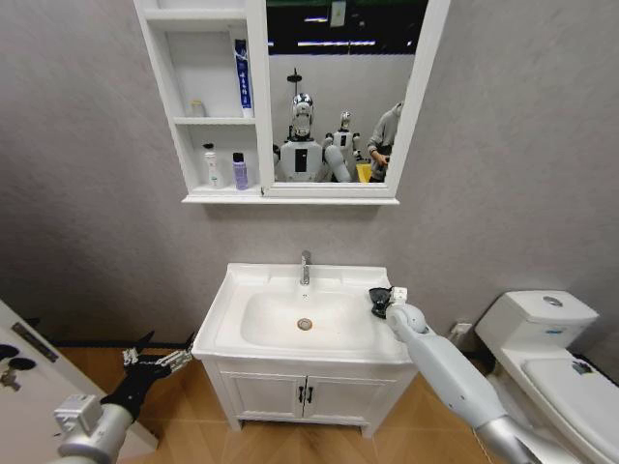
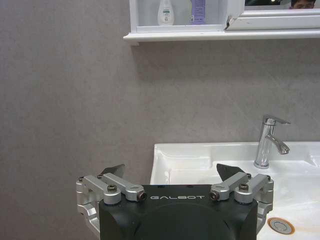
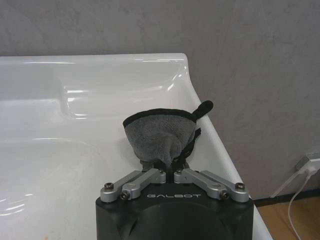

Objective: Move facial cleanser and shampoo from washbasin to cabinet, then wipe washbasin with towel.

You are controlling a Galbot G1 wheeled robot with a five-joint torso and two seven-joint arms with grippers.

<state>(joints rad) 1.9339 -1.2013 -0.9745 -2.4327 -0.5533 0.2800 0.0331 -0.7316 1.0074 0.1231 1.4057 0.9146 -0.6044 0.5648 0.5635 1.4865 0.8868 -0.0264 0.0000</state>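
My right gripper (image 1: 384,302) is shut on the dark grey towel (image 1: 377,300) at the right rim of the white washbasin (image 1: 232,290). In the right wrist view the towel (image 3: 159,132) bunches up from the shut gripper (image 3: 167,167) and rests on the washbasin's rim (image 3: 100,75). A white bottle (image 1: 211,165) and a purple bottle (image 1: 239,171) stand side by side on the lowest shelf of the cabinet (image 1: 160,58); I cannot tell which is the facial cleanser and which the shampoo. My left gripper (image 1: 160,362) hangs open, low and left of the washbasin, with nothing between its fingers (image 2: 117,171).
A chrome faucet (image 1: 306,267) rises at the basin's back edge. A blue tube (image 1: 243,79) stands on the middle shelf. A white toilet (image 1: 542,329) is at the right, the vanity doors (image 1: 305,394) are below, and a white panel (image 1: 29,387) is at the lower left.
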